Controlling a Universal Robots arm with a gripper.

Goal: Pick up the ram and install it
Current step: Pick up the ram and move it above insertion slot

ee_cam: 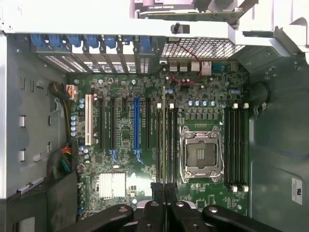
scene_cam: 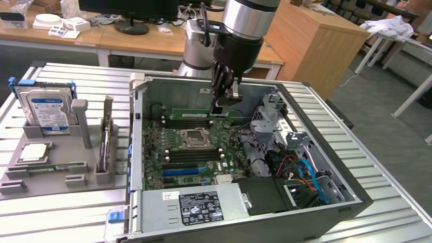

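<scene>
The long, thin green circuit-board ram stick (scene_cam: 191, 115) sits edge-down over the black memory slots (scene_cam: 189, 123) on the blue slot's side of the square silver processor socket (scene_cam: 196, 136); whether it touches them I cannot tell. The black gripper (scene_cam: 218, 107) pinches it. A slight tilt or sideways offset could land its edge on a slot wall, and it might twist in so narrow a pinch. 2 slot banks flank the socket, so a wrong lane lies close. On the exterior view's right, the grey metal drive cage (scene_cam: 270, 119) crowds the gripper.
</scene>
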